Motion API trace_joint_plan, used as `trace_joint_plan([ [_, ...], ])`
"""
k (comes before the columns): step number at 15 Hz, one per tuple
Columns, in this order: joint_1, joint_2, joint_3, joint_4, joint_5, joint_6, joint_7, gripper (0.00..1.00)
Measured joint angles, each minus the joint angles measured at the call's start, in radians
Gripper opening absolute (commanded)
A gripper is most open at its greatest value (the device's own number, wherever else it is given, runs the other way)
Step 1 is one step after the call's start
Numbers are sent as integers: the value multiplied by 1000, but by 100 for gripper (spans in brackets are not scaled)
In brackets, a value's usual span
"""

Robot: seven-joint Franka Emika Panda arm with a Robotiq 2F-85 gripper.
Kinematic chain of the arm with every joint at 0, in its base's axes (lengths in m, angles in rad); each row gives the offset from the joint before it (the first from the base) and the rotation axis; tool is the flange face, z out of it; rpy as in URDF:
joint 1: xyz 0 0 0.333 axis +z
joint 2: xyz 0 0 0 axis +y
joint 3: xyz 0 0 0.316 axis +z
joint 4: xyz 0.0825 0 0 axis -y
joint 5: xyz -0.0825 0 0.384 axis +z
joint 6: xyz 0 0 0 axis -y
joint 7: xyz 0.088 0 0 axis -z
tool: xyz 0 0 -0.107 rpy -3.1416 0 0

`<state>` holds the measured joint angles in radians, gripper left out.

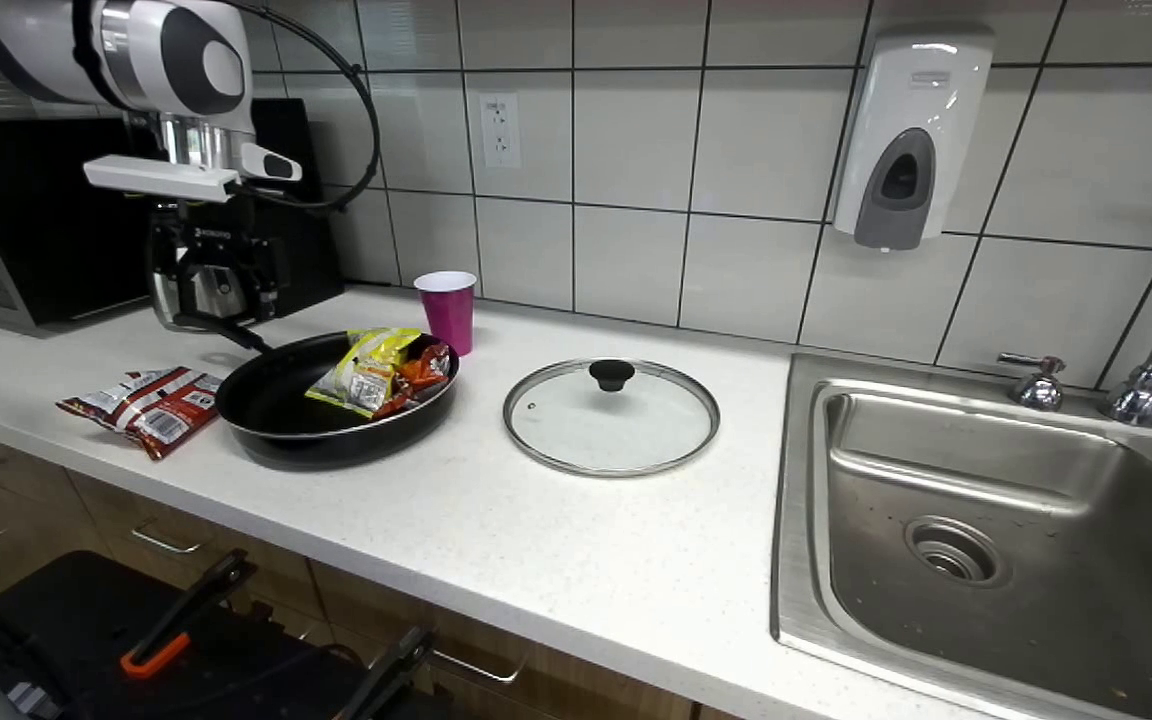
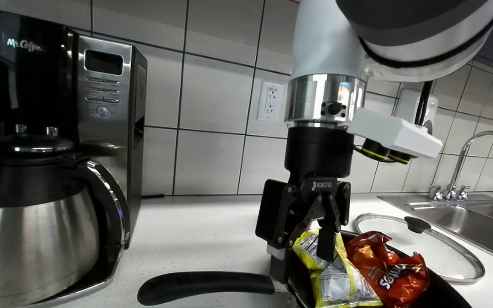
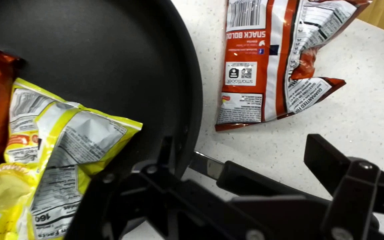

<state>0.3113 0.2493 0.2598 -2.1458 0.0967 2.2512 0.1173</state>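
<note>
– Logging the frying pan [image 1: 326, 452] first, we're short on time. Where is it, and why turned like that?

– Sitting flat on the counter [image 1: 536, 540], black handle [image 2: 203, 282] aimed toward the coffee maker [image 2: 105, 132]. We'd guess that keeps the handle running along the counter rather than out over its edge.

– And the gripper [image 3: 242, 148]?

– Fingers [image 3: 325, 160] spread wide apart, nothing held that we can see. It hangs at the handle side of the pan; in the wrist view one fingertip shows over the rim, its mate over the counter, with the handle passing under the gap. That width looks ample for the handle. Touching it? We can't tell.

– Contents, quick.

– Yellow bag [image 3: 55, 160] and orange-red bag [image 2: 387, 269], both inside the pan, mostly in the half away from the handle. They're crumpled up against each other, so we'd say each props the other, and the pan's raised side likely stops them sliding out.

– Round the outside?

– Dark red bag [image 3: 262, 63] lies just beside the pan, a strip of counter between. Magenta cup [image 1: 448, 318] stands upright just past the pan's rim; contact unclear. Glass lid [image 1: 611, 430] is flat beside the pan, opposite the handle, knob [image 1: 612, 375] up, probably because it sits steadier on its edge. Sink [image 1: 801, 520] is well apart from the pan, also opposite the handle.
</note>
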Motion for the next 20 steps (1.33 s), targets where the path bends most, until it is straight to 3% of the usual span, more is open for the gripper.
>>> trace_joint_plan([
  [10,59,5,36,-21,50,59,101,100],
  [20,70,38,46,-90,114,139,125,100],
])
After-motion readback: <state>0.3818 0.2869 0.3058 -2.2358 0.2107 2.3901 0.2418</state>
